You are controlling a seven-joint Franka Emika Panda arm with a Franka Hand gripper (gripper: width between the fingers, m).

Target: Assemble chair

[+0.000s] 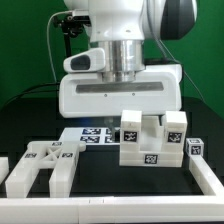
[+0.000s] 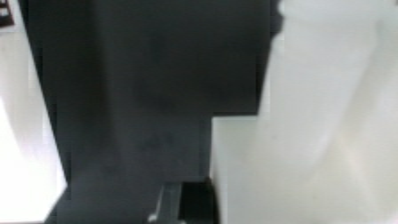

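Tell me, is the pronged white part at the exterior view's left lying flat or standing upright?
Lying flat. The pronged white part rests low on the black table, its tagged broad face turned upward.

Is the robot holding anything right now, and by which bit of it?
Yes, the white U-shaped part, by its left upright in the exterior view. The end effector is shut on it.

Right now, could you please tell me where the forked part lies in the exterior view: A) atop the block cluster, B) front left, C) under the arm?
B: the forked part lies flat at the exterior view's front left, apart from the block cluster.
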